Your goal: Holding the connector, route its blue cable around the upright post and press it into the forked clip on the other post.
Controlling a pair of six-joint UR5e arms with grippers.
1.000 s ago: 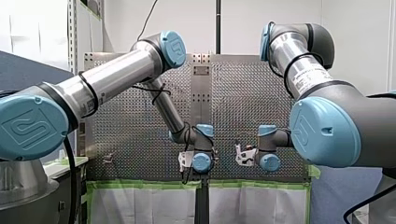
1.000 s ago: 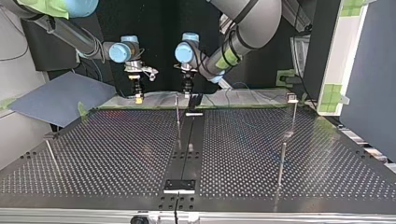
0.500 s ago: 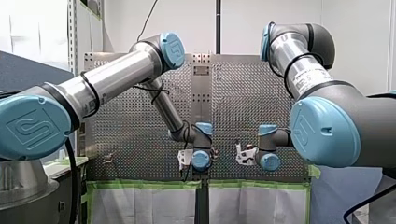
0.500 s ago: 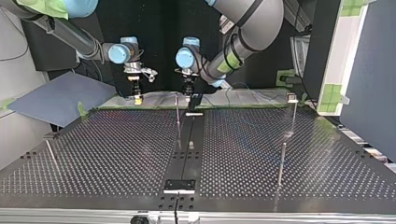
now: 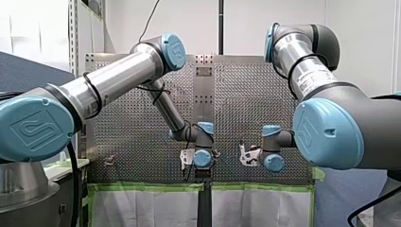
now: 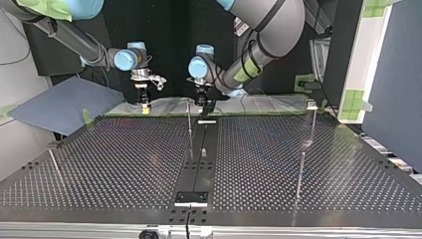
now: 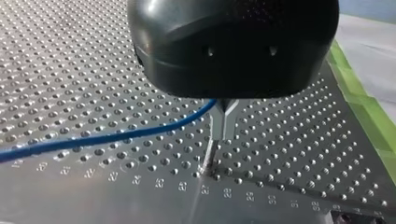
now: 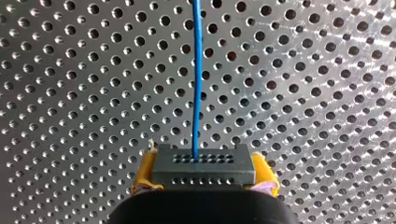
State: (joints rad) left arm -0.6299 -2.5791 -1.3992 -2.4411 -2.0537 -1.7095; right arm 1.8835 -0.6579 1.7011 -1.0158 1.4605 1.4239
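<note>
In the right wrist view, the yellow pads of my right gripper are shut on the dark grey connector. Its blue cable runs straight ahead over the perforated plate. In the left wrist view the blue cable comes in from the side and ends at the metal fingers of my black left gripper, which is shut on it just above the plate. In the top view my right gripper and left gripper hang at the far edge. A thin upright post stands beside my left gripper.
Further thin posts stand at the top view's right and far right, and a leaning one at its left. A dark strip runs down the plate's middle to a small block. Green tape lines the far edge.
My right gripper has drifted a little toward the top view's left with the connector. My left wrist has shifted slightly. Both grips are unchanged.
</note>
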